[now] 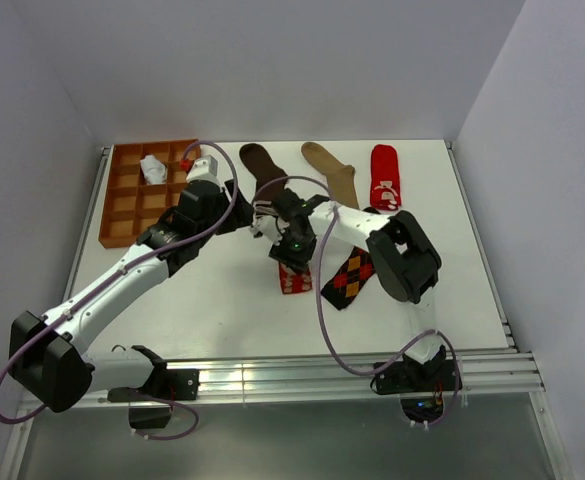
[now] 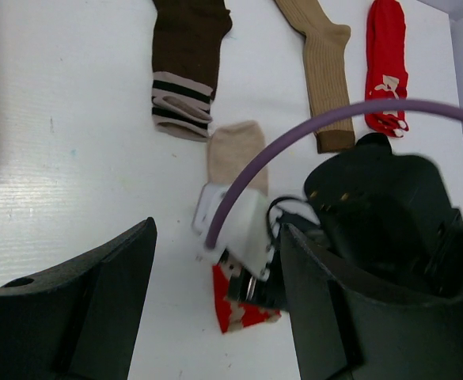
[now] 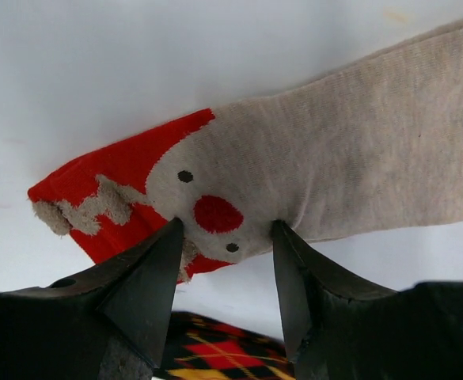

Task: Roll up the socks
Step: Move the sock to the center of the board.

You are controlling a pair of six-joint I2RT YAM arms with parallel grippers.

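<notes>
My right gripper (image 1: 292, 256) (image 3: 227, 236) is open, its fingertips (image 3: 170, 237) resting on the red-toed end of the beige sock (image 1: 294, 277) (image 3: 334, 150), which lies flat on the table. The sock's toe shows a face with a red nose. My left gripper (image 1: 242, 216) (image 2: 217, 231) is open and empty, hovering just left of and above the right gripper. The beige sock also shows in the left wrist view (image 2: 237, 152). The black-orange argyle sock (image 1: 350, 278) (image 3: 231, 352) lies beside it. A white rolled sock (image 1: 154, 168) sits in the tray.
The dark brown striped-cuff sock (image 1: 262, 165) (image 2: 185, 55), the tan sock (image 1: 332, 170) (image 2: 322, 63) and the red sock (image 1: 384, 178) (image 2: 385, 63) lie flat along the back. The orange-brown gridded tray (image 1: 122, 205) stands at the back left. A purple cable (image 2: 294, 134) arcs over the right gripper.
</notes>
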